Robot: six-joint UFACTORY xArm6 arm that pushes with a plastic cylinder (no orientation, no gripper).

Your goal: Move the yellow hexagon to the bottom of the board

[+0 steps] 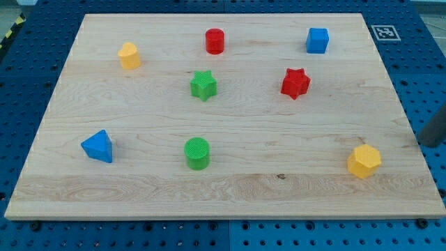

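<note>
Best, from the single camera view, to swing my tip, bare and touching nothing at three o'clock, round to twelve o'clock of the yellow hexagon and push straight toward six o'clock.

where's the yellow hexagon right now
The yellow hexagon sits near the board's bottom right corner, right of the green cylinder; my tip is just right of it.

You have the yellow hexagon lying flat on the wooden board, near the view's bottom right corner. It is a small, solid six-sided block, its top face level, standing alone and touching no other block.
</note>
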